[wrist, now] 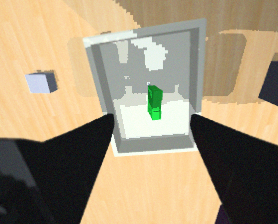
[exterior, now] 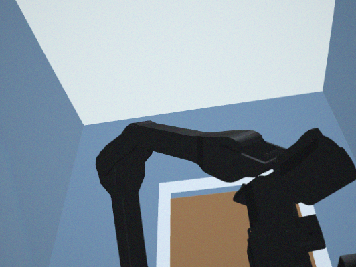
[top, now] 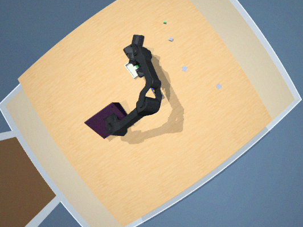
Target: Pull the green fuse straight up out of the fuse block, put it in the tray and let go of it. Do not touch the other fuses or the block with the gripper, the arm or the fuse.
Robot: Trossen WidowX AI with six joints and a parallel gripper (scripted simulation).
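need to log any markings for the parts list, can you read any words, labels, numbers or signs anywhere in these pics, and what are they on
None: no readable text, number or sign shows in any view.
Green fuse: plain green, no rating or label visible.
Tray: plain pale walls, no marking.
Small grey cubes, such as the one beside the tray: blank faces.
Purple base plate: no lettering.
Arm and open jaws: plain black, no brand visible.
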